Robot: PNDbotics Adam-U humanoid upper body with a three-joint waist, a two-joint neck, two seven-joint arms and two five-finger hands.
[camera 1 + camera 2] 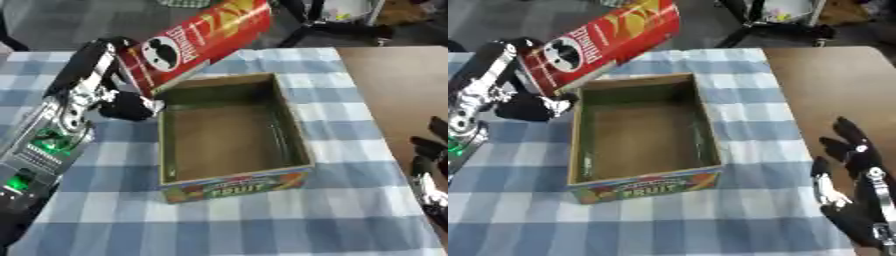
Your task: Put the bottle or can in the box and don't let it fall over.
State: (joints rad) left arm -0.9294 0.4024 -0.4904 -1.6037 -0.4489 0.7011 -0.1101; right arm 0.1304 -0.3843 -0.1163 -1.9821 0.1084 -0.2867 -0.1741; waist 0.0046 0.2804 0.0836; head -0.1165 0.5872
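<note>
Left robot hand (122,102) clutching the tilted red can (197,42) above the box (229,132), mid-desk (350,220). Needing righting before lowering base-first inside. Right robot hand (855,185) idling, fingers relaxed, near right edge.

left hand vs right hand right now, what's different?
The left hand is curled round the red can, holding it tilted over the box's far left corner; the right hand holds nothing. The left is up at the work; the right rests open, fingers up, at the lower right. Both are black with silver joints.
</note>
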